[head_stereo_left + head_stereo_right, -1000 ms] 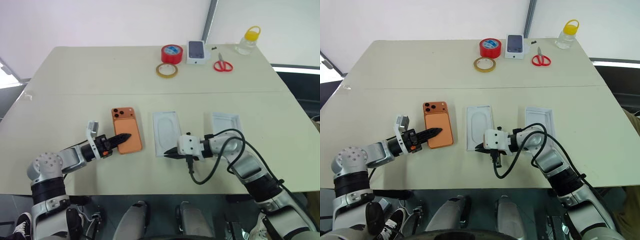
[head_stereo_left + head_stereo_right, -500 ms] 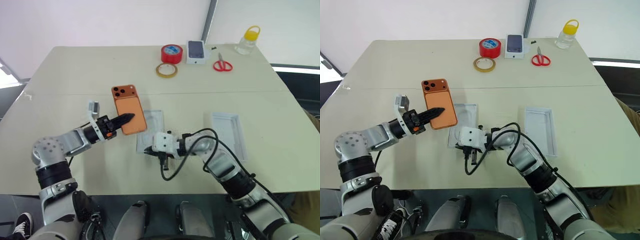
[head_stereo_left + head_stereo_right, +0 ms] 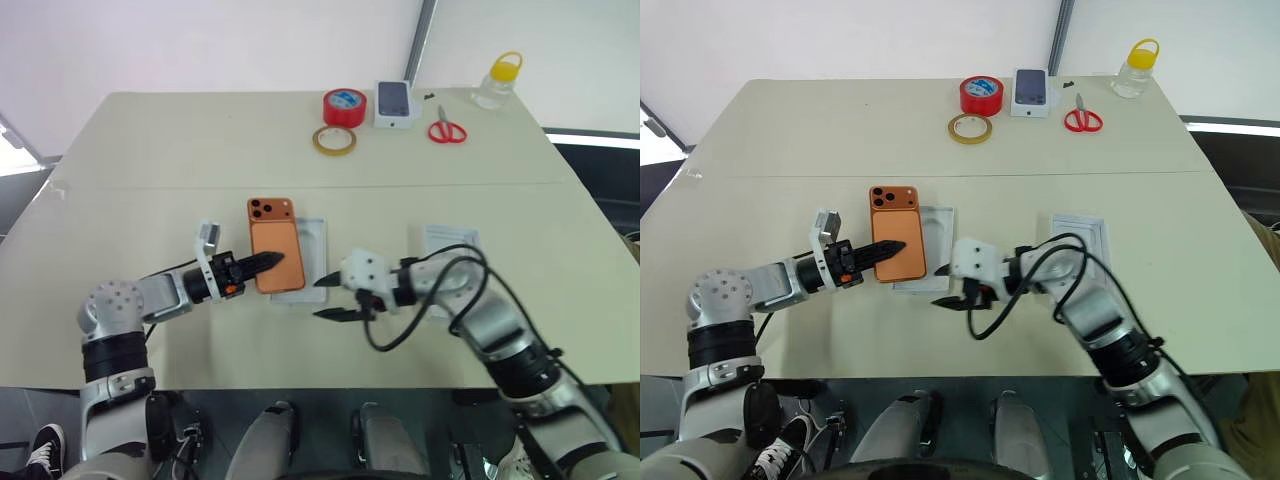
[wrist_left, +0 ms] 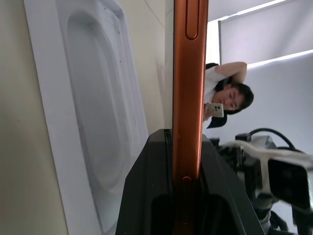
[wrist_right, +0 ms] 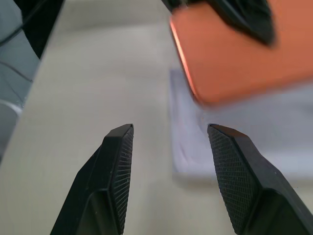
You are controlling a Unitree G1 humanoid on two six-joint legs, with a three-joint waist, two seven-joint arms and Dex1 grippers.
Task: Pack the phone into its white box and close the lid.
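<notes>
Holding the flat orange phone (image 3: pixel 276 243) clamped in your left tool (image 3: pixel 268 261) above the shallow white box (image 3: pixel 312 246) mid-bench, square it with the rim before lowering, keeping your empty, parted right tool (image 3: pixel 330 297) clear.

We see bright, even daylight over the table (image 3: pixel 150 140), with soft faint shadows. Close up, the phone (image 5: pixel 230 54) blurs, and bright windows glare beyond.

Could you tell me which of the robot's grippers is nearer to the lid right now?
Right. The right gripper hangs with jaws open just left of the lid; the left gripper is farther left, holding the phone over the white box.
</notes>
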